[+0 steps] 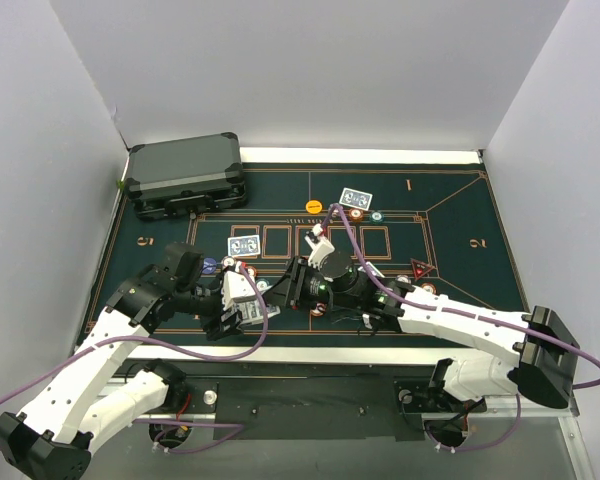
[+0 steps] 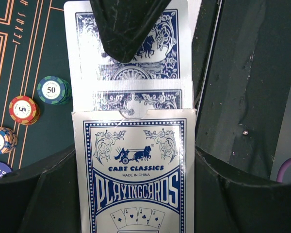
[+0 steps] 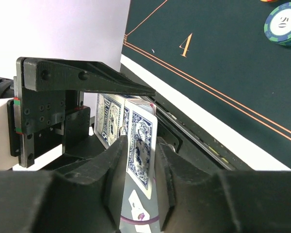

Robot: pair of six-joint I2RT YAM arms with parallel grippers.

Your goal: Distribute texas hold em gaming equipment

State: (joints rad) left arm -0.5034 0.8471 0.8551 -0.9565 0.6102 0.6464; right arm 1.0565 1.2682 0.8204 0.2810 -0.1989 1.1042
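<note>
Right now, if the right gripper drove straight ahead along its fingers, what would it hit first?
The blue-backed cards sit between the right gripper fingers. Pushing on, it would probably ram the card box they stick out of, which the left gripper holds clamped. Depth is unclear.

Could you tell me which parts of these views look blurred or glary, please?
Top external: even light, soft sheen on the case. Left wrist: card box print sharp, fingers dark and soft. Right wrist: near fingers blurred, the printed 4 crisp.

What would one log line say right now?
left jaws: holding card box; right jaws: around protruding card, grip unclear
</note>
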